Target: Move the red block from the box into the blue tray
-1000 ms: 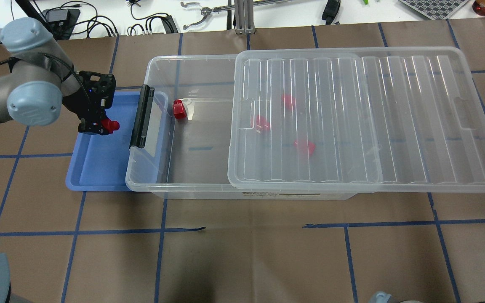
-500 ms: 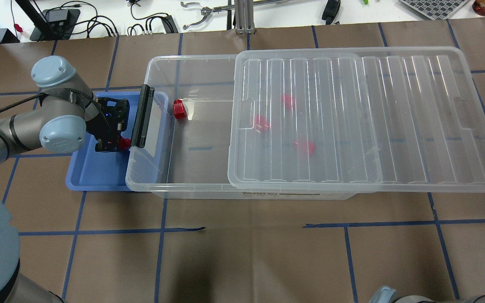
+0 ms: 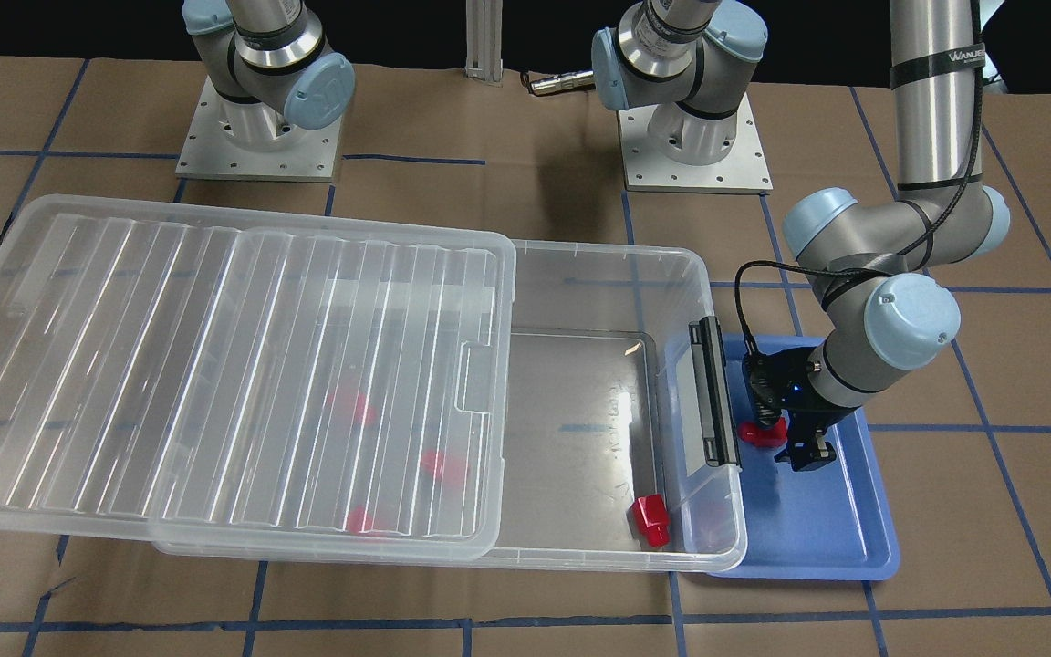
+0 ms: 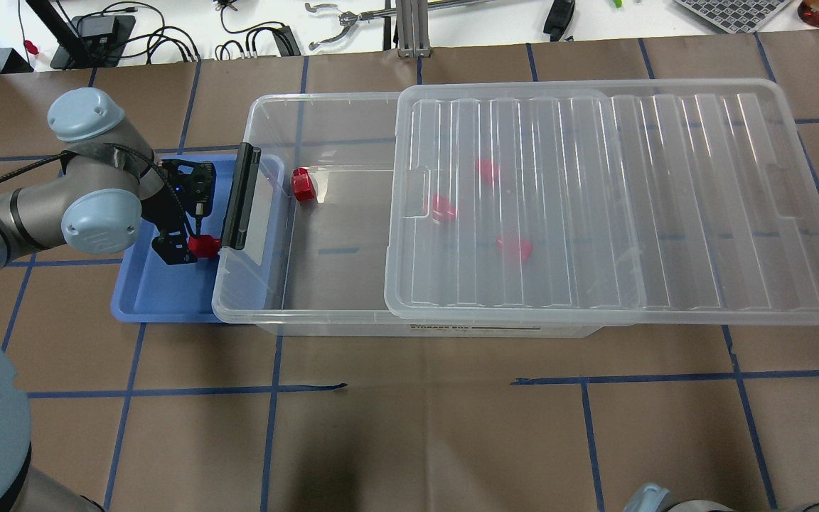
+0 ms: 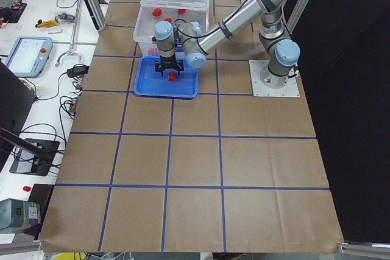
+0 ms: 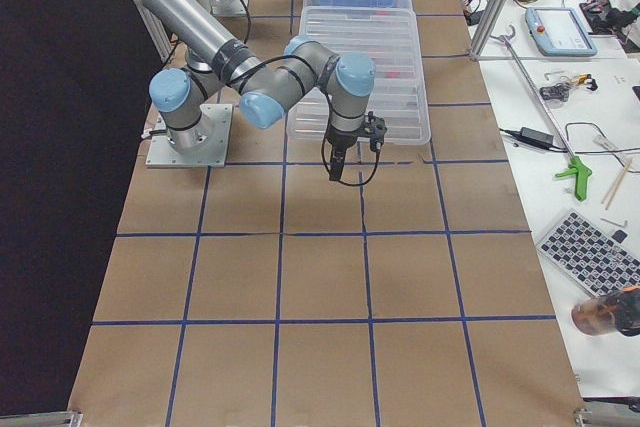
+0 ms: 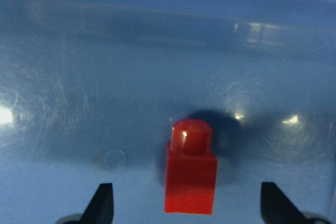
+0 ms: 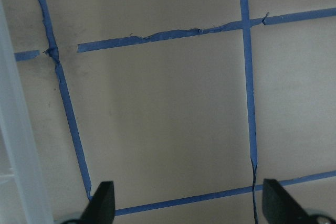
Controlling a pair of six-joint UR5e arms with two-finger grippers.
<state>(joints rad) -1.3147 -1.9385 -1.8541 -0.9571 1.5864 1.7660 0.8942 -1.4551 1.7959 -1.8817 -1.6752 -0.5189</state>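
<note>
Left gripper open over the blue tray, red block loose between its fingers

I see my left gripper (image 7: 188,203) spread wide, low over the blue tray (image 4: 161,299); the red block (image 7: 190,174) lies on the tray floor between the fingers, touched by neither, nub pointing toward the box. Just beside it is the box (image 4: 338,284) with its black latch bar (image 4: 239,198), the lid (image 4: 665,206) slid partway off; another block (image 4: 303,185) sits in the open end. My right gripper (image 8: 188,203) hangs open above the paper-covered desk (image 8: 157,119)
</note>
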